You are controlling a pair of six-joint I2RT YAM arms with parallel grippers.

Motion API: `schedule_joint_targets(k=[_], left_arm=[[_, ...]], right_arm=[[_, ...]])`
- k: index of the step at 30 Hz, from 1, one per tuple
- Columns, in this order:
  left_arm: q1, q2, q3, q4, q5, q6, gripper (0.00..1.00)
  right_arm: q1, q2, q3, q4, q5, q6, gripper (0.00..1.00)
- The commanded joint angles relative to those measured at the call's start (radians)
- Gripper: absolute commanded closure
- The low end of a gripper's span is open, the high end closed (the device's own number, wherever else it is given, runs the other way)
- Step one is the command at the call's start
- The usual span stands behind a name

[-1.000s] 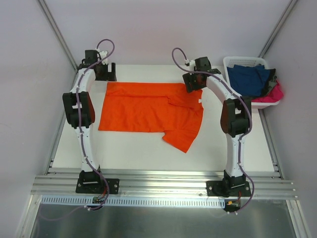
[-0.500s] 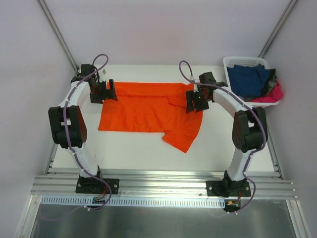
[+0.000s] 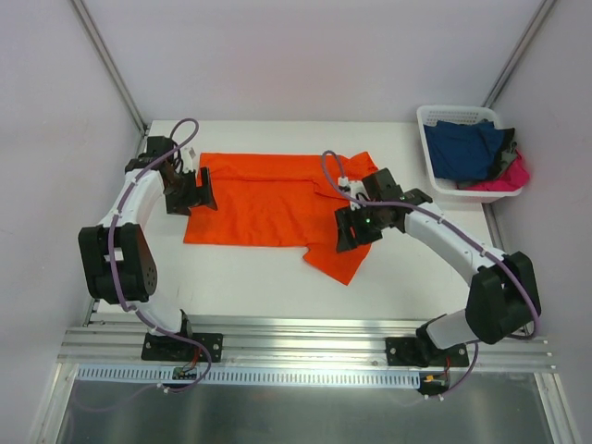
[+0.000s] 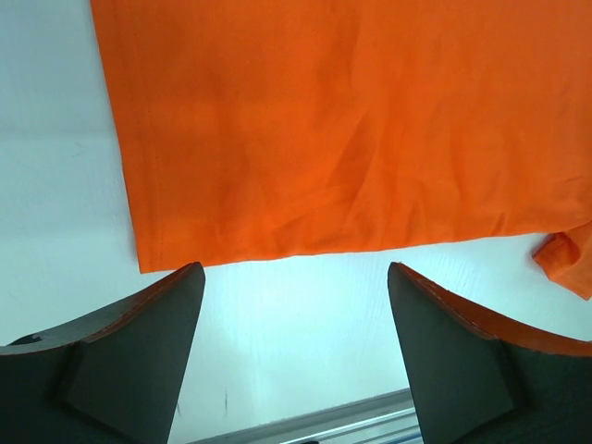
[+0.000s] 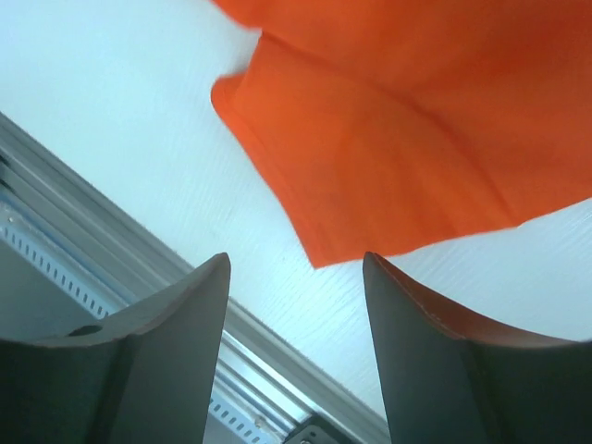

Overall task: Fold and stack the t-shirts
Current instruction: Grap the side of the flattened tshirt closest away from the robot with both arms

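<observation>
Gaping empty, left hand [image 3: 204, 191] and right hand [image 3: 349, 237] hang above the white table [image 3: 250, 282] bearing an orange t-shirt [image 3: 264, 199].

Left arm [image 3: 128, 202]: elbow folded back low and outboard, forearm reaching forward, wrist pitched downward. Left jaws stand wide apart, both fingers [image 4: 120, 342] pointing down, with nothing clamped between them.

Right arm [image 3: 444, 236]: elbow set low and outboard, forearm extended inward toward the centre line, wrist angled downward. Right jaws stand apart, gap narrower than on the left, fingers [image 5: 148, 351] pointing down, with nothing clamped between them.
</observation>
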Motion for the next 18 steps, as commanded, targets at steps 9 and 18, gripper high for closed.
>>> schedule_joint_targets(k=[9, 18], left_arm=[[0.036, -0.057, -0.080, -0.058, -0.025, -0.016, 0.23], [0.113, 0.041, -0.035, -0.040, -0.018, -0.013, 0.25]], right_arm=[[0.132, -0.024, -0.098, -0.079, 0.034, -0.022, 0.46], [0.214, 0.059, -0.058, -0.087, 0.034, -0.019, 0.50]])
